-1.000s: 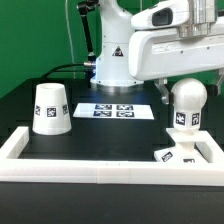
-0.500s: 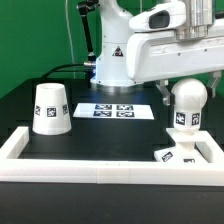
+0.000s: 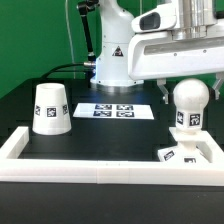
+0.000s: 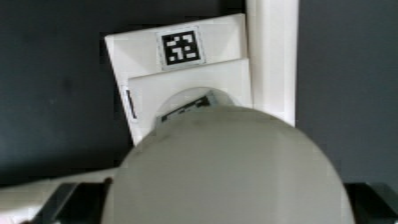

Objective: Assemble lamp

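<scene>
The white bulb (image 3: 188,99) stands upright with its neck on the flat square base (image 3: 178,153), which lies in the frame's corner at the exterior view's right. My gripper (image 3: 188,92) comes down from above and is shut on the bulb's round head. In the wrist view the bulb (image 4: 214,160) fills the space between my gripper's (image 4: 217,202) dark fingers, with the tagged base (image 4: 178,60) below it. The tapered shade (image 3: 51,108) stands mouth down at the exterior view's left, apart from my gripper.
The marker board (image 3: 113,110) lies at the back middle in front of the arm's base. A white rail-like frame (image 3: 100,166) borders the front and both sides of the work area; it also shows in the wrist view (image 4: 276,60) beside the base.
The bulb and my gripper have stayed in nearly the same place. The shade has not moved.
</scene>
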You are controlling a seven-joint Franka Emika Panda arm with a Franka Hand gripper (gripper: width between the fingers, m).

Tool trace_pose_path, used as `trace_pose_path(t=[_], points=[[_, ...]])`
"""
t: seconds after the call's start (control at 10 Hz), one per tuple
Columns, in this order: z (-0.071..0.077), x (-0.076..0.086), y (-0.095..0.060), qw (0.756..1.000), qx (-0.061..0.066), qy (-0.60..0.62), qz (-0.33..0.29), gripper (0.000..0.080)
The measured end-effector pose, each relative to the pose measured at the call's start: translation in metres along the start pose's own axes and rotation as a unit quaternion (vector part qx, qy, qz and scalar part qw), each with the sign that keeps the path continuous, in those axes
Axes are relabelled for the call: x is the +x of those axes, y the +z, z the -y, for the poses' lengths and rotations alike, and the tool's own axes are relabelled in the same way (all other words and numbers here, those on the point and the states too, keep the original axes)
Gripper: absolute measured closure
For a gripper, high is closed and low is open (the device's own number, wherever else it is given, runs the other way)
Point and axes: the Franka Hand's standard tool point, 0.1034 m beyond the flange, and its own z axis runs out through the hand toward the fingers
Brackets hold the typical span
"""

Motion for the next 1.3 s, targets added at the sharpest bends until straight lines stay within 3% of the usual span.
trace_pose_path(t=[0.4,1.0,1.2,1.3], points=[[0.0046,-0.0015,-0.0004,0.981,0.001,0.192,0.0,0.0222],[0.0094,-0.0028,0.0018,0.913,0.016,0.407,0.01,0.0222],[0.011,-0.0033,0.0019,0.908,0.017,0.419,0.011,0.0201],[0.0112,-0.0035,0.0019,0.911,0.017,0.411,0.011,0.0113]])
